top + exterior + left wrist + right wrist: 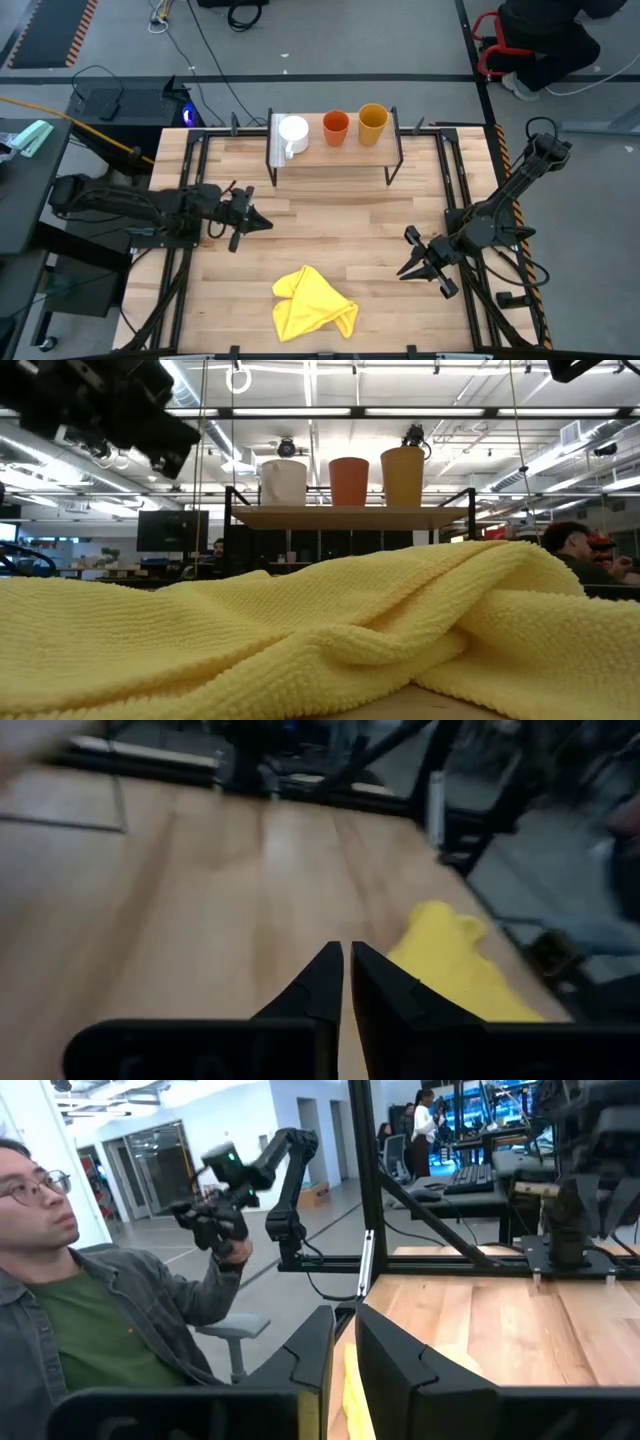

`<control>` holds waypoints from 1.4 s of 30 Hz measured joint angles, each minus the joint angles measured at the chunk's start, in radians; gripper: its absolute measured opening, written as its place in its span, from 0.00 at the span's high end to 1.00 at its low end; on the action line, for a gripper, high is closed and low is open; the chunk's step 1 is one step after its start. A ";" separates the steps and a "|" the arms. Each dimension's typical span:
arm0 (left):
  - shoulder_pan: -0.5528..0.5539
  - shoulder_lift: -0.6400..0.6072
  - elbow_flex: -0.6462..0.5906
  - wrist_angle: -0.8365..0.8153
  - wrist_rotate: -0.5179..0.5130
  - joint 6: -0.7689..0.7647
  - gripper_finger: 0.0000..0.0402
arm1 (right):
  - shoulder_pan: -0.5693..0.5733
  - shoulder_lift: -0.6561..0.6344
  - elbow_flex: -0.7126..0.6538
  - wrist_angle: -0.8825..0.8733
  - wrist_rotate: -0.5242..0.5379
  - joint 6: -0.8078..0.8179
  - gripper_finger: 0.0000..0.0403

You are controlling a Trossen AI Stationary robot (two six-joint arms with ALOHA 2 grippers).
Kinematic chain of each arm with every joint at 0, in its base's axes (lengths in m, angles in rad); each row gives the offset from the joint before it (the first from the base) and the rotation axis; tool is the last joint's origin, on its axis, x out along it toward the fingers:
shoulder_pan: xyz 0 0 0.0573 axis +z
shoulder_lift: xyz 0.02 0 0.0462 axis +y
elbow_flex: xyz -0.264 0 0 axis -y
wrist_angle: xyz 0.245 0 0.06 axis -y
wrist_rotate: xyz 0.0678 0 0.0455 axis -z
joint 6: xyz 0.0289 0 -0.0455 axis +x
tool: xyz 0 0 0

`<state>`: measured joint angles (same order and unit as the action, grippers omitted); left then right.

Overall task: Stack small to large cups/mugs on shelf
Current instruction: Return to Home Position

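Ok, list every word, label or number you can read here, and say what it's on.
None: no text can be read.
The white mug, red-orange cup, yellow-orange cup, shelf and yellow cloth show no print.
The screens beyond the table in the right wrist view are too blurred to read.

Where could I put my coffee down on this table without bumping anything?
The widest bare patch is mid-table, between the shelf, the yellow cloth, the left tool and the right tool. The front corners beside the cloth are free too. The shelf is crowded: white mug, red-orange cup, yellow-orange cup in a row.
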<state>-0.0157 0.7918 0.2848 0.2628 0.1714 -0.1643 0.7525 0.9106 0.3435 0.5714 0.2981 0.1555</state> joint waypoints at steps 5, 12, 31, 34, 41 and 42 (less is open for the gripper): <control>-0.064 -0.028 0.117 -0.141 -0.090 0.074 0.93 | 0.000 0.001 0.000 0.000 0.000 -0.004 0.86; -0.070 -0.228 0.129 -0.300 -0.151 0.090 0.94 | -0.002 0.001 0.000 0.000 0.000 -0.003 0.86; -0.074 -0.669 -0.031 -0.403 -0.194 0.050 0.93 | -0.102 -0.072 0.000 0.025 -0.094 -0.064 0.86; -0.074 -0.703 -0.030 -0.416 -0.194 0.055 0.92 | -0.140 -0.119 0.000 -0.014 -0.094 -0.069 0.86; -0.073 -0.765 -0.030 -0.462 -0.194 0.066 0.91 | -0.204 -0.214 0.000 -0.087 -0.167 -0.055 0.86; -0.073 -0.769 -0.030 -0.464 -0.194 0.065 0.91 | -0.208 -0.226 0.000 -0.093 -0.174 -0.058 0.86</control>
<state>-0.0892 0.0229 0.2546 -0.2012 -0.0223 -0.0994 0.5444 0.6847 0.3439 0.4779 0.1243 0.0973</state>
